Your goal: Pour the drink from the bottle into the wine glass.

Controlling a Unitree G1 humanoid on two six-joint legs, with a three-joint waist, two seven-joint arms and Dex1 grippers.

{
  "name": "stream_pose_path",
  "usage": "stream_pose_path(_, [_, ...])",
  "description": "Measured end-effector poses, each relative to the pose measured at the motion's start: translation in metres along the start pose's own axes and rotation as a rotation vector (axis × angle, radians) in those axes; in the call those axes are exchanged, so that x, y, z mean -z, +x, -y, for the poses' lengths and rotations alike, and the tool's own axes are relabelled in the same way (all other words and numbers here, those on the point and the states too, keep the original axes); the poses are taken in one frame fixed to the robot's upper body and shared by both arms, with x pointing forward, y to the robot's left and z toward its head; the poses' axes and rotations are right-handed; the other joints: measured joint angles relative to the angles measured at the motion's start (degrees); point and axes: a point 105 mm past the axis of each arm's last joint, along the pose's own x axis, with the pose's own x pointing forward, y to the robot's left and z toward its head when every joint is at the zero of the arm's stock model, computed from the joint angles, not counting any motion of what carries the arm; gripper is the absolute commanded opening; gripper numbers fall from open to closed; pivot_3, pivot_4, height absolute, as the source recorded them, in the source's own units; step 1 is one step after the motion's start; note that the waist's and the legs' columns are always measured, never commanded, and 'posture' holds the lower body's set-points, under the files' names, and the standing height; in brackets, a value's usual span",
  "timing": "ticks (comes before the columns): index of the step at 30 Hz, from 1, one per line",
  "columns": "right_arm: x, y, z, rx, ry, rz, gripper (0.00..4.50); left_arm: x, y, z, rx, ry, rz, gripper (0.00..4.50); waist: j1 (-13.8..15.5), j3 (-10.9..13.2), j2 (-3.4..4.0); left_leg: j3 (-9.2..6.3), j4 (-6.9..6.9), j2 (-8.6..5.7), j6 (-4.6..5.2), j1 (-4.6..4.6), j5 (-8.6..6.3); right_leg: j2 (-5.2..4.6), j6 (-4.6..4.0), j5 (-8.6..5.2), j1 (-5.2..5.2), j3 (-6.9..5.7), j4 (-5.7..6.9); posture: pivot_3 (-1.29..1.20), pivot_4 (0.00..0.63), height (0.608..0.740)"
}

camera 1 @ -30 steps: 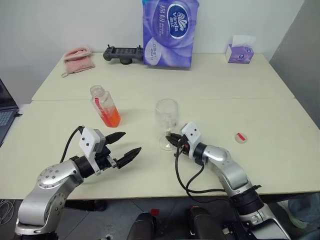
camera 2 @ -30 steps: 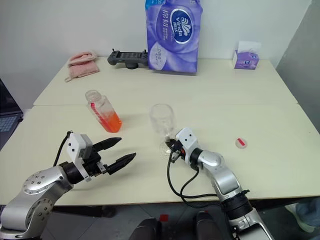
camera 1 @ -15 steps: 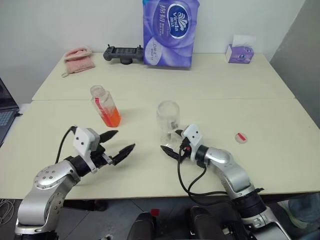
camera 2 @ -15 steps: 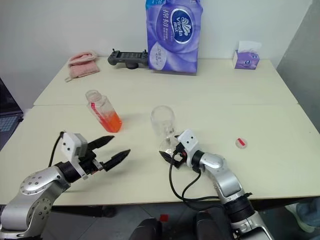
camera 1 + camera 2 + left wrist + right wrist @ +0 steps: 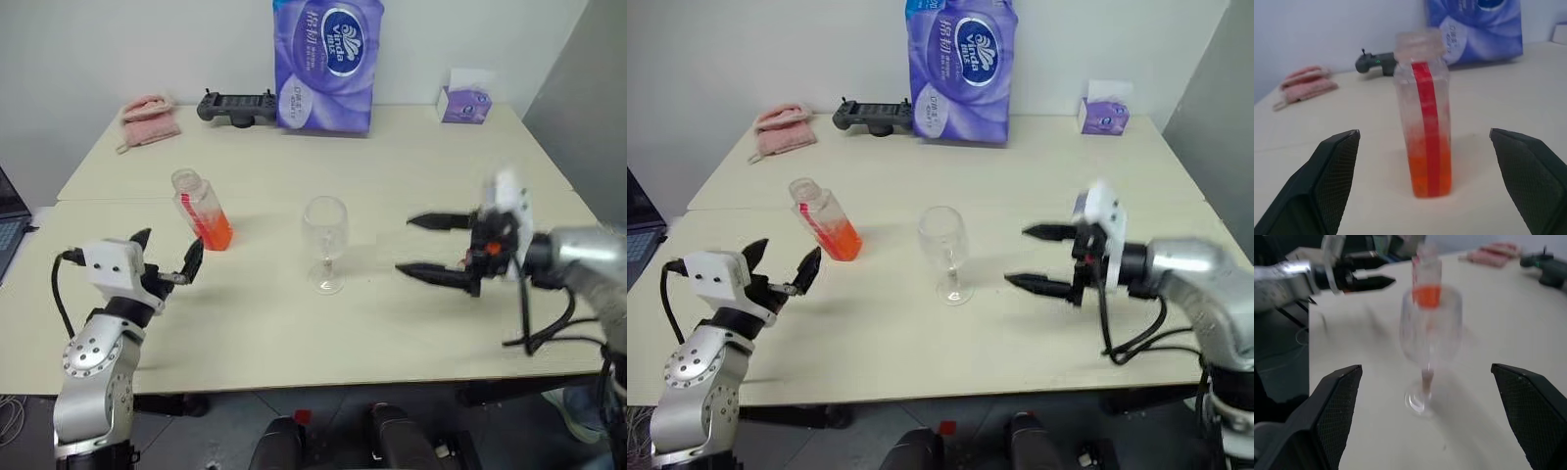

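- Left gripper (image 5: pixel 167 257): spread wide, nothing held. Aimed at the bottle (image 5: pixel 203 209), which stands just ahead of the fingertips and centred between them in the left wrist view. Reads as lined up for a side grasp on the body.
- Bottle upright on the surface (image 5: pixel 392 166), mouth looks uncapped; orange-red drink (image 5: pixel 1430 166) fills only the bottom part. A small white-and-red disc (image 5: pixel 1076 255) half hidden behind the right gripper is probably the cap, can't confirm.
- Right gripper (image 5: pixel 423 245): wide open, empty, held above the surface and pointing sideways at the wine glass (image 5: pixel 325 242), well apart from it. Glass sits straight down its axis in the right wrist view, bottle behind it.
- Wine glass stands free on its foot, empty, between the two grippers and nearer the right one than the bottle. Nothing is steadying it.
- Judgement: pre-grasp stage, pour not started. Next move needs the left gripper to advance and close on the bottle without tipping it.
- Tissue pack (image 5: pixel 328 61), controller (image 5: pixel 235 105), pink cloth (image 5: pixel 150 115) lie far beyond both grippers, out of the way.
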Motion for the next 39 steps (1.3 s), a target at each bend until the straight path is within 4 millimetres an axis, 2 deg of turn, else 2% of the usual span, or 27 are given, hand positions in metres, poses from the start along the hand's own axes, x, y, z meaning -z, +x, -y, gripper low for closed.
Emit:
stream_pose_path(2, [-0.017, 0.001, 0.006, -0.001, -0.029, 0.022, 4.49, 0.001, 0.004, 0.000, -0.012, -0.004, 0.002, 4.50, 0.17, -0.01, -0.01, 0.00, 0.01, -0.02, 0.00, -0.03, 0.00, -0.02, -0.03, 0.02, 0.00, 0.01, -0.04, 0.00, 0.150, 0.740])
stream_pose_path(4, [-0.025, 0.004, 0.011, -0.004, -0.038, 0.026, 4.49, 0.007, 0.009, 0.004, -0.007, -0.011, -0.016, 4.50, 0.26, -0.01, -0.02, 0.01, 0.04, -0.07, 0.01, -0.08, 0.00, -0.08, -0.22, 0.15, -0.01, 0.02, -0.05, 0.00, 0.150, 0.740])
stream_pose_path(9, [-0.018, 0.016, 0.014, -0.039, -0.040, -0.010, 4.49, 0.010, 0.027, 0.009, 0.009, -0.041, -0.013, 4.50, 0.52, 0.00, -0.03, -0.01, 0.11, -0.10, 0.00, -0.19, 0.00, -0.12, -0.22, 0.20, -0.06, -0.01, -0.05, 0.00, 0.150, 0.740])
stream_pose_path(17, [-0.016, 0.015, 0.018, -0.032, -0.050, -0.009, 4.49, 0.006, 0.048, 0.013, 0.041, -0.053, 0.028, 4.50, 0.38, 0.00, -0.03, -0.01, 0.09, -0.09, 0.00, -0.18, 0.00, -0.12, -0.24, 0.21, -0.09, -0.03, -0.02, 0.00, 0.150, 0.740])
stream_pose_path(26, [-0.012, 0.020, 0.019, -0.040, -0.045, -0.026, 4.49, -0.009, 0.089, 0.014, 0.027, -0.072, 0.066, 4.50, 0.38, 0.00, -0.03, -0.01, 0.09, -0.11, 0.00, -0.21, 0.00, -0.13, -0.21, 0.23, -0.09, -0.03, -0.03, 0.00, 0.150, 0.740])
stream_pose_path(34, [-0.011, 0.022, 0.019, -0.038, -0.045, -0.031, 4.49, 0.006, 0.099, 0.024, 0.042, -0.084, 0.026, 4.50, 0.33, 0.00, -0.03, -0.04, 0.09, -0.11, 0.00, -0.20, 0.00, -0.14, -0.21, 0.24, -0.13, -0.05, 0.01, 0.00, 0.150, 0.740])
stream_pose_path(39, [-0.010, 0.022, 0.019, -0.038, -0.043, -0.032, 4.49, 0.007, 0.099, 0.025, 0.044, -0.079, 0.031, 4.50, 0.34, 0.00, -0.03, -0.06, 0.08, -0.11, 0.00, -0.23, 0.00, -0.15, -0.21, 0.24, -0.14, -0.05, 0.01, 0.00, 0.150, 0.740])
